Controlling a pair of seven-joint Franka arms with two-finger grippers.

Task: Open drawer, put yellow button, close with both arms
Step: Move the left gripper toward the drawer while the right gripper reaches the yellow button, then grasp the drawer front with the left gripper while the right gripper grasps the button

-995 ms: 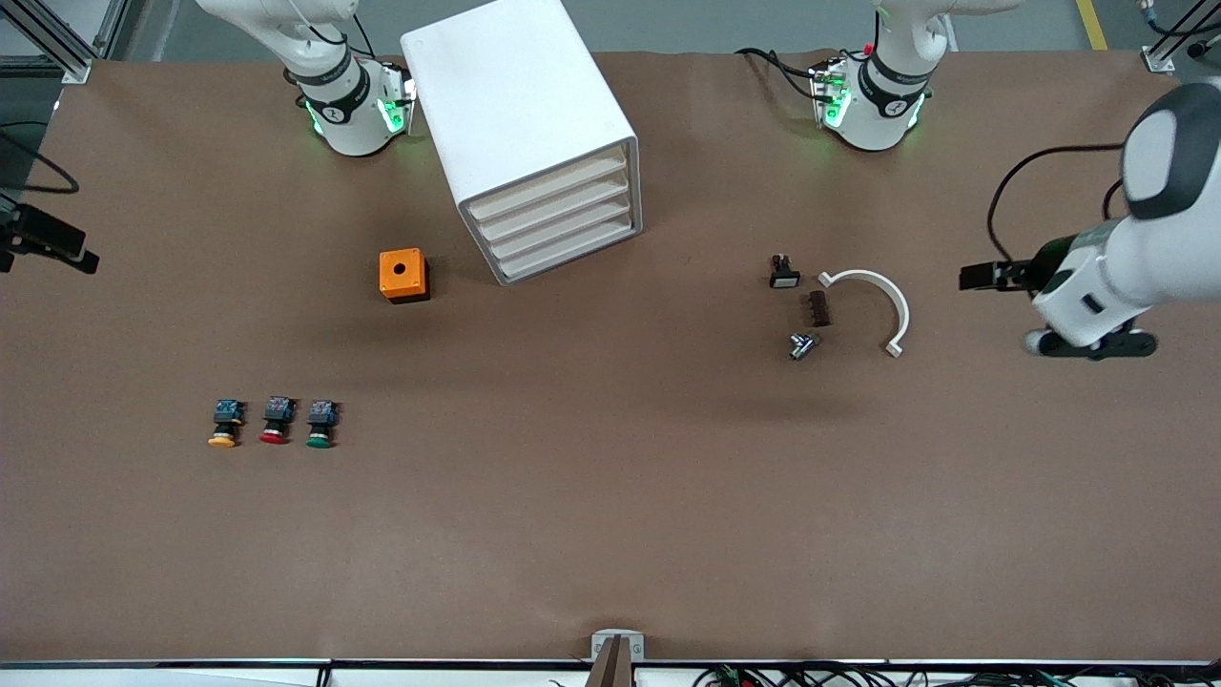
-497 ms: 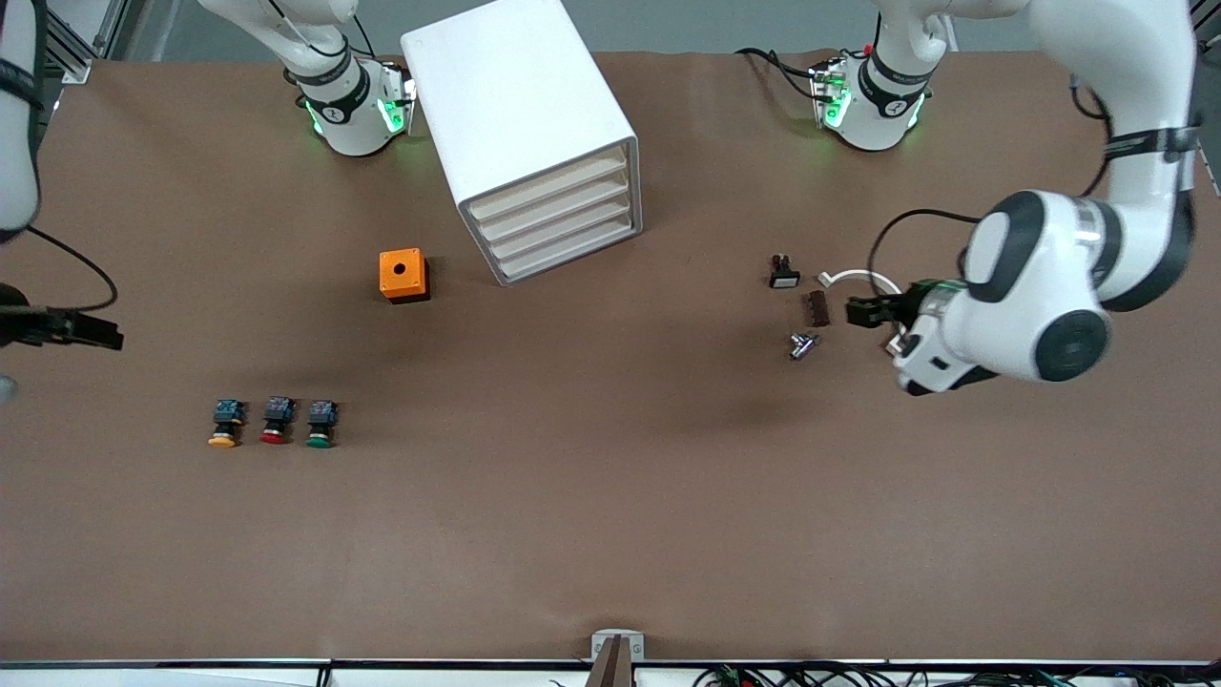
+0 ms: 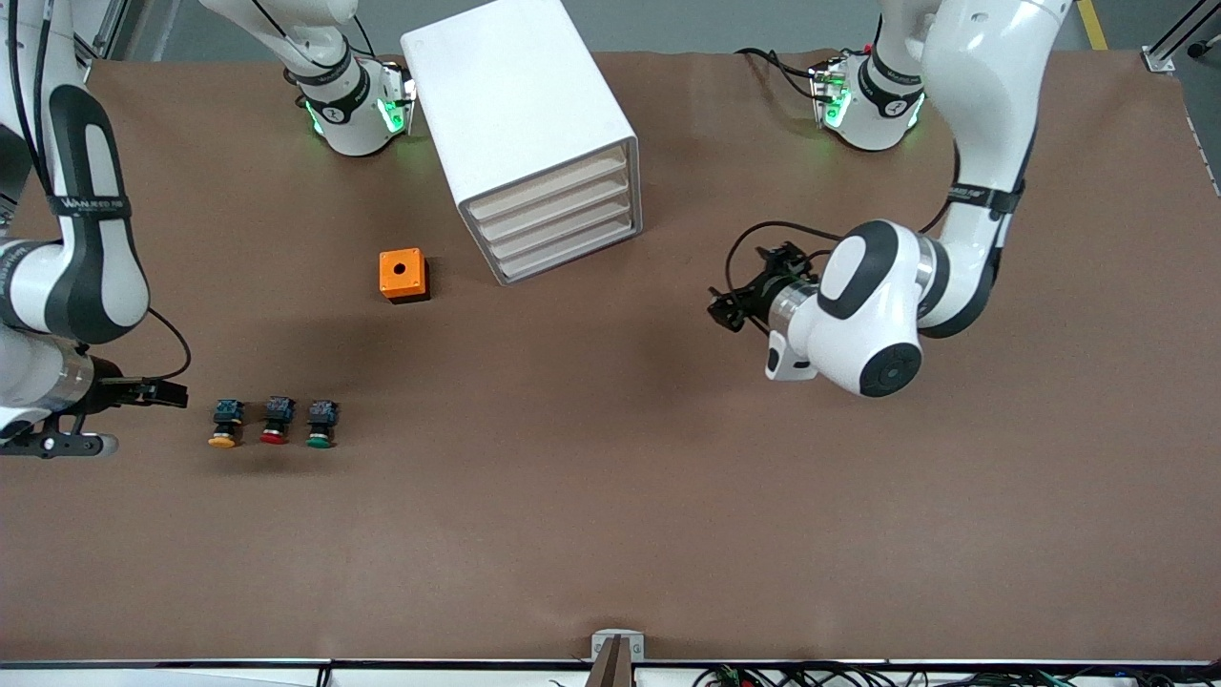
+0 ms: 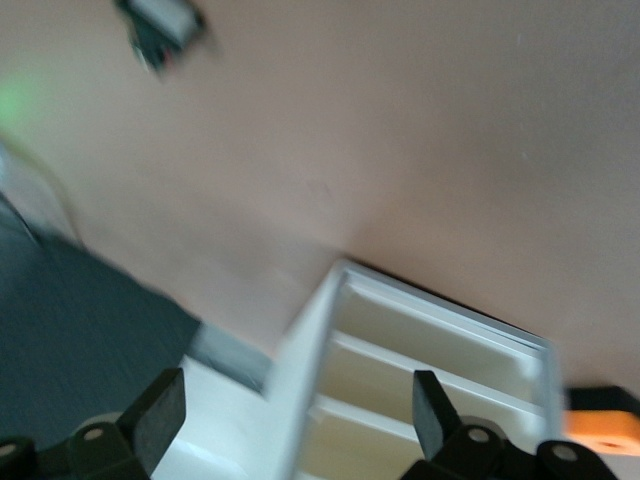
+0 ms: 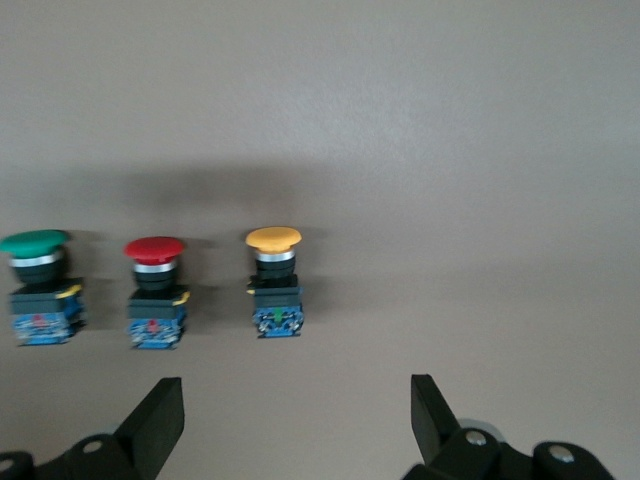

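The white cabinet (image 3: 520, 114) stands near the robots' bases with all drawers shut; the drawer (image 3: 548, 187) is the topmost cream front. The yellow button (image 3: 223, 426) stands at the end of a row with a red one and a green one, and shows again in the right wrist view (image 5: 273, 280). My right gripper (image 3: 172, 393) hangs open beside the yellow button, toward the right arm's end of the table, with nothing between its fingers (image 5: 160, 415). My left gripper (image 3: 723, 310) is open and empty, facing the cabinet front (image 4: 400, 370) from some distance.
An orange box (image 3: 403, 275) with a hole on top sits beside the cabinet. The red button (image 3: 275, 422) and the green button (image 3: 320, 425) stand next to the yellow one. A small black part (image 4: 160, 25) lies on the brown table.
Both arms have swung in. The left gripper moved from the table's end toward the cabinet, over the small parts. The right gripper came down beside the button row.
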